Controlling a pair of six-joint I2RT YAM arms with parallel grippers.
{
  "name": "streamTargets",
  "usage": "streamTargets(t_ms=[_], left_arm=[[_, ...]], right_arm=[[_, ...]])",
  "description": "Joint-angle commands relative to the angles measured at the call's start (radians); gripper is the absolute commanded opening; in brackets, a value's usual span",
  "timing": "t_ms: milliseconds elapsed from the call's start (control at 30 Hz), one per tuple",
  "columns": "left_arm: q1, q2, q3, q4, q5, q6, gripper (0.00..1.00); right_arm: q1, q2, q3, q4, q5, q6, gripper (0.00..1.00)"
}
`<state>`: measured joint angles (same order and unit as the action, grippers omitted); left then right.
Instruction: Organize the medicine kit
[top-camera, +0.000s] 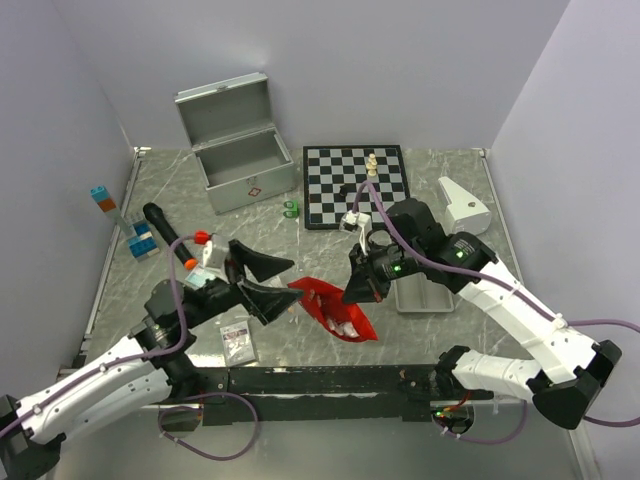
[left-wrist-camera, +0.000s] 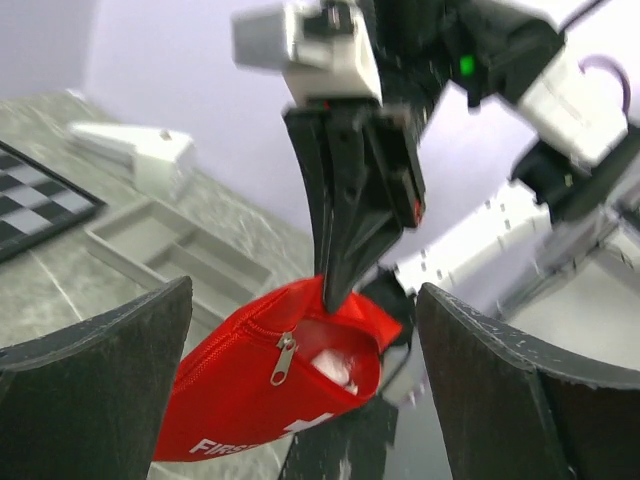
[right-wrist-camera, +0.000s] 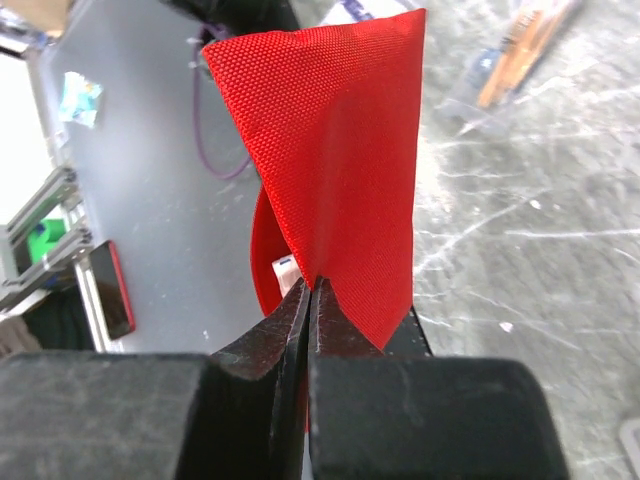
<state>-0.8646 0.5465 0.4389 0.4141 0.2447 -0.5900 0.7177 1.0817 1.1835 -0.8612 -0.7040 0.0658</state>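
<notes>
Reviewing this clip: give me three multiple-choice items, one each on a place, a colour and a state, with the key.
1. Where on the table does the metal case stand? A) far left B) near right C) centre
2. What colour is the pouch in the right gripper? A) blue B) red C) green
3. The left gripper is: A) shut on the pouch B) shut, empty C) open
Key: 1 A, near the far left corner; 2 B, red fabric pinched in shut jaws; 3 C, its fingers stand wide apart.
</notes>
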Motion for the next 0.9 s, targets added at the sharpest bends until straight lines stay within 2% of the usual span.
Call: streamTargets(t_ms=[0,67,300,500,867], left_arm=[[0.007,0.073,0.064,-0.015,0.163,0.051,0.98],[0.007,0.095,0.086,-0.046,0.154,0.087,0.98],[0.007,0.121,0.141,-0.127,0.223,0.203,0.81],[0.007,0.167,0.159,-0.095,0.310,0.213,0.67],[0.013,0.202,0.190,-0.038,0.372,0.228,0.73]], right_arm=[[0.011,-0.040,-0.013,0.080,-0.123,0.014,0.00],[0.011,-0.051,-0.021,0.097,-0.159,0.019,0.00],[0.011,-0.106,-0.042,0.129,-0.226,0.037,0.00],[0.012,-0.124,-0.053,0.134,-0.253,0.042,0.00],[0.011,-0.135,-0.071,0.142,-0.270,0.042,0.00]])
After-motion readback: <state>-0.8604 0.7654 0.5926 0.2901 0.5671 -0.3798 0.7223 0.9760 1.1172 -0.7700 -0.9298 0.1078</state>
